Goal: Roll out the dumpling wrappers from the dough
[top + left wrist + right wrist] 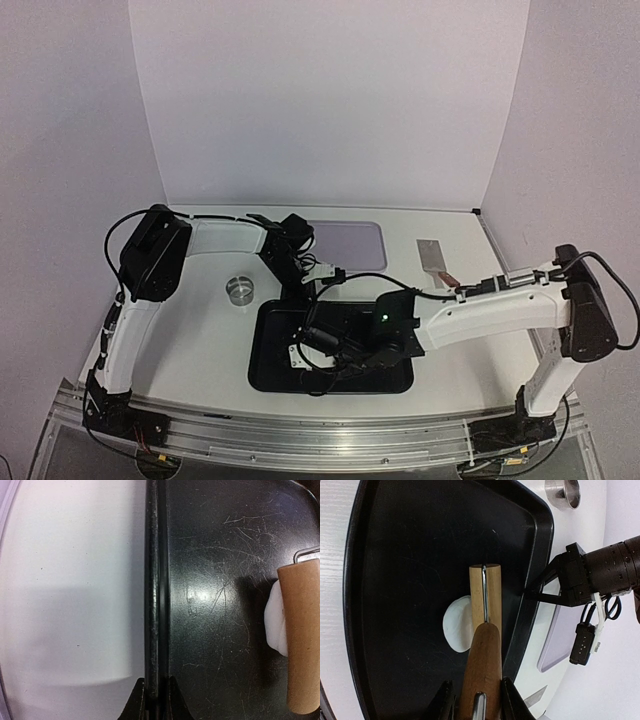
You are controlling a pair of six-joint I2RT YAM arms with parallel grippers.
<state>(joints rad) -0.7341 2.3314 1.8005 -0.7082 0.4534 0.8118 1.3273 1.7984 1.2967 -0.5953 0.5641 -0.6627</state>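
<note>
1. Here the right gripper [480,702] is clamped narrowly around the brown handle of a wooden roller [485,592], with a finger pressed to each side of it.
2. The roller's pale drum lies over a dumpling wrapper [456,626], a small white round piece lying flat on the floor of the black tray [270,340]. One side of the wrapper is hidden under the drum.
3. The left gripper [155,700] is closed on the tray's far rim, which is pinched between its fingertips.
4. The tray sits at the near middle of the table, between the two arm bases.
5. A metal ring cutter [240,289] stands just left of the tray's far left corner.
6. A purple mat [345,240] lies farther back, and a metal scraper [432,256] lies to its right.
</note>
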